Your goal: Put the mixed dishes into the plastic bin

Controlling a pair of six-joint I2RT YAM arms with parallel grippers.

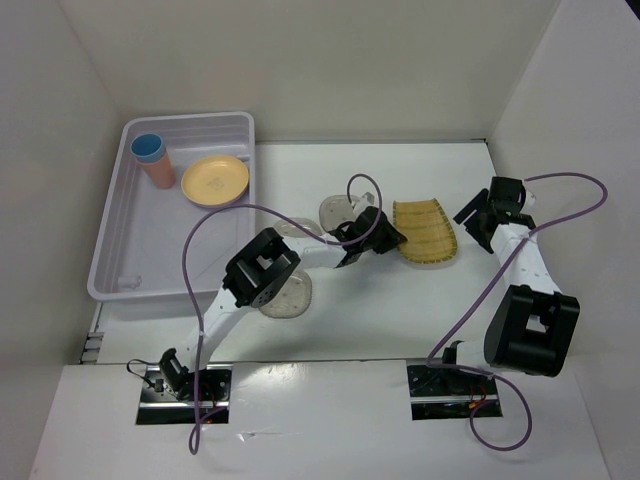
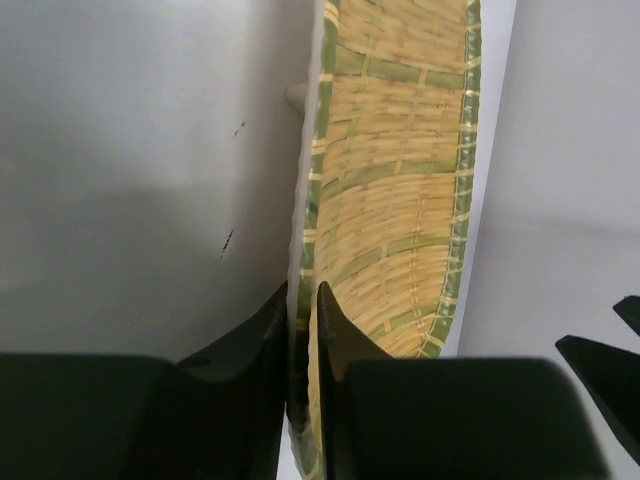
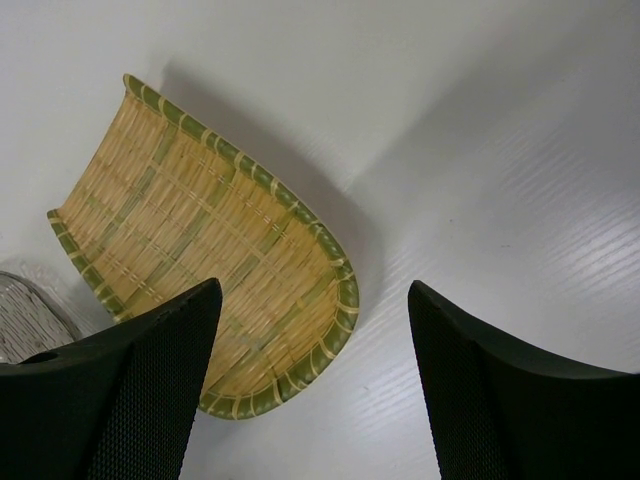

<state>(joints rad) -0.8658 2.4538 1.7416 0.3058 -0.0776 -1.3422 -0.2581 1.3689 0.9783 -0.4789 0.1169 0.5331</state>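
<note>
- Three dishes (blue cup [image 1: 147, 148], salmon cup [image 1: 159, 171], round orange-yellow plate [image 1: 215, 180]) sit inside the plastic bin [image 1: 110, 240], seen from above; the yellow woven plate [image 1: 425, 232] lies on the table [image 1: 400, 320], well right of it
- Left wrist: the left gripper [image 2: 301, 295] has its fingers clamped on that plate's rim; best to lift slowly, since an edge grip may let it swing
- Right wrist: the right gripper [image 3: 315, 288] is spread wide and empty, above the plate

You can count one plastic bin [image 1: 108, 250]. You have two cups: one blue cup [image 1: 147, 148] and one salmon cup [image 1: 160, 172]. You have two plates: one round orange-yellow plate [image 1: 215, 180] and one yellow woven plate [image 1: 425, 232]. You can see three clear saucers: the first saucer [image 1: 336, 210], the second saucer [image 1: 292, 229], which is mostly hidden under an arm, and the third saucer [image 1: 288, 297]. There are two robot arms: the left arm [image 1: 262, 275] and the right arm [image 1: 530, 320].
</note>
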